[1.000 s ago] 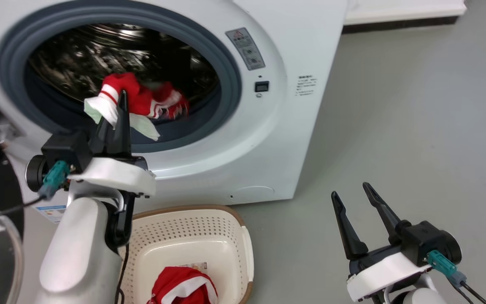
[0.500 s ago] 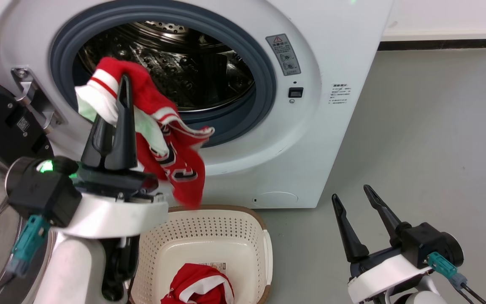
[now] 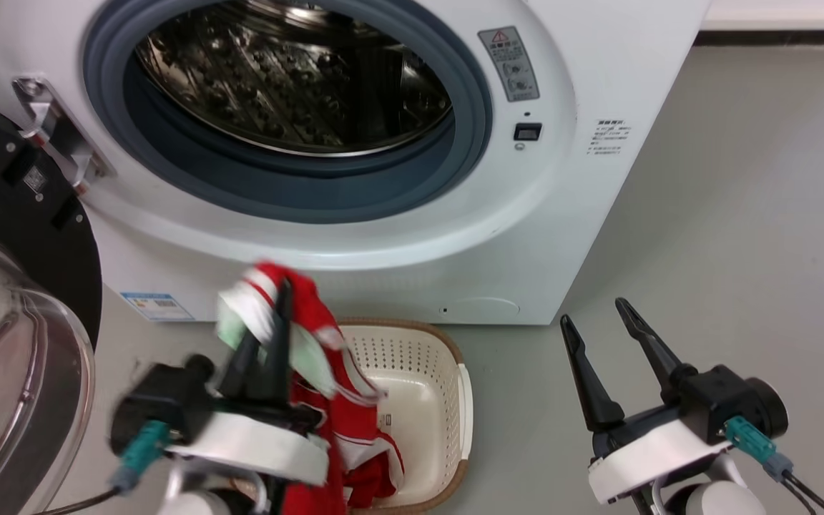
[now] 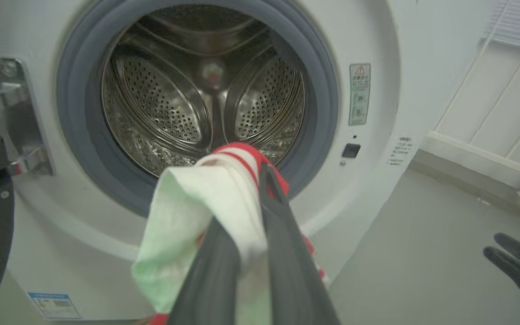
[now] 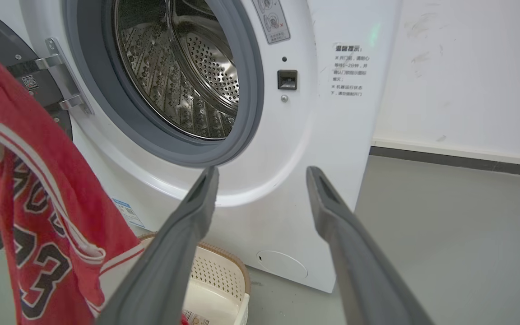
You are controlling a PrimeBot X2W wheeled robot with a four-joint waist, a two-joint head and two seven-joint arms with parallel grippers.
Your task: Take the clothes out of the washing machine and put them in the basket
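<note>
While the red jersey (image 3: pixel 353 428) is hanging from the left gripper (image 3: pixel 276 315), whose fingers are clamping its white-lined edge, its lower part is trailing into the basket (image 3: pixel 412 327) beside the left rim. Just behind, the washing machine (image 3: pixel 598 86) is standing open, its drum (image 3: pixel 290 79) looking empty. The right gripper (image 3: pixel 593 313) is hovering above the floor (image 3: pixel 741 214), fingers spread, gripping nothing. If let go here, the cloth risks draping over the rim and sliding out, or clinging to one finger.
</note>
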